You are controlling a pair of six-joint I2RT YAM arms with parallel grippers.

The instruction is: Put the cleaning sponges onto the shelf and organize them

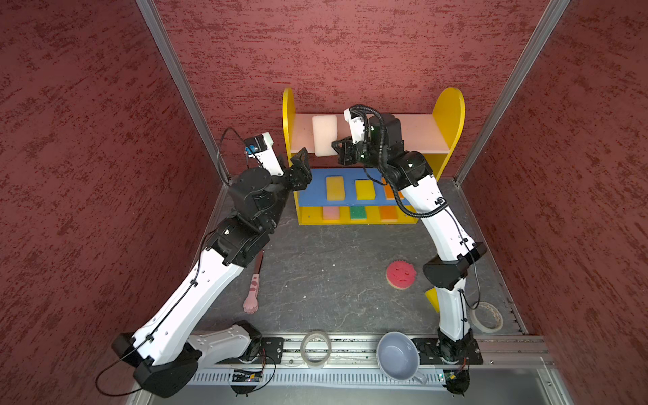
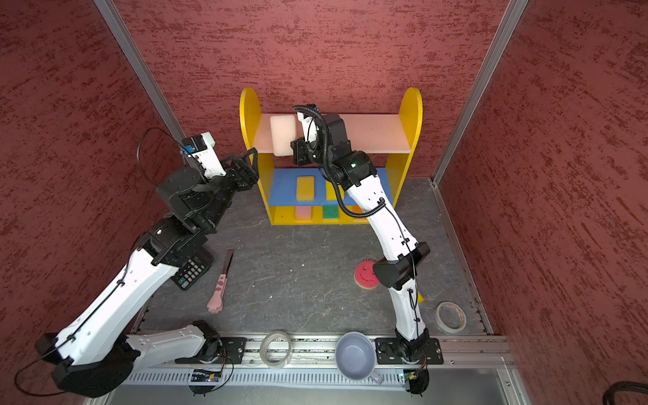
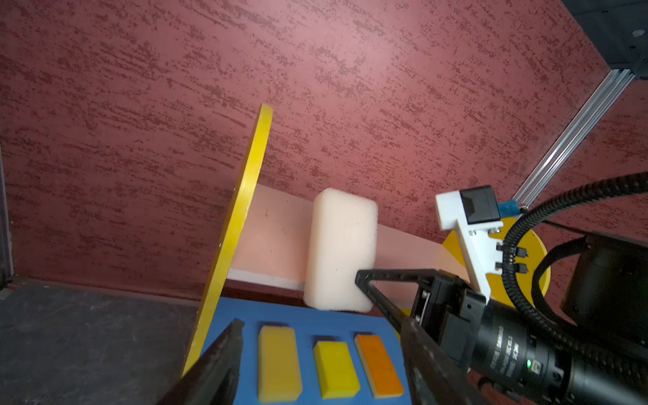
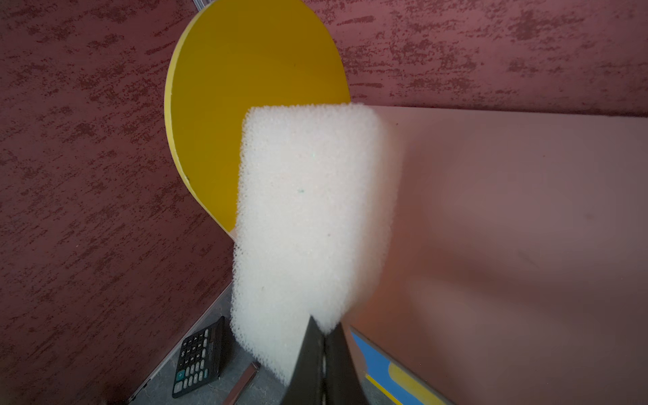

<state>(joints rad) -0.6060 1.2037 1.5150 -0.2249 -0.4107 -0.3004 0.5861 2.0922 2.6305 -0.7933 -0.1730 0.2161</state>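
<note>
At the shelf [image 1: 450, 115], in both top views, my right gripper [image 1: 337, 149] is pinching the white sponge [image 1: 324, 135] over the pink top board [image 1: 420, 135], while my left gripper [image 1: 301, 168] is hovering spread and empty beside a yellow side panel [image 1: 287, 115]; the round red sponge [image 1: 400, 274] is lying on the table [image 1: 315, 280]. Left wrist: my fingers [image 3: 224, 350] are framing three sponges [image 3: 335, 368] on the blue board [image 3: 308, 324]. Right wrist: my jaws are pressing together on the white sponge's corner; it is possibly touching the board.

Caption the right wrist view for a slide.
Right gripper pinches a corner of the white sponge at the shelf's pale pink top board.
</note>
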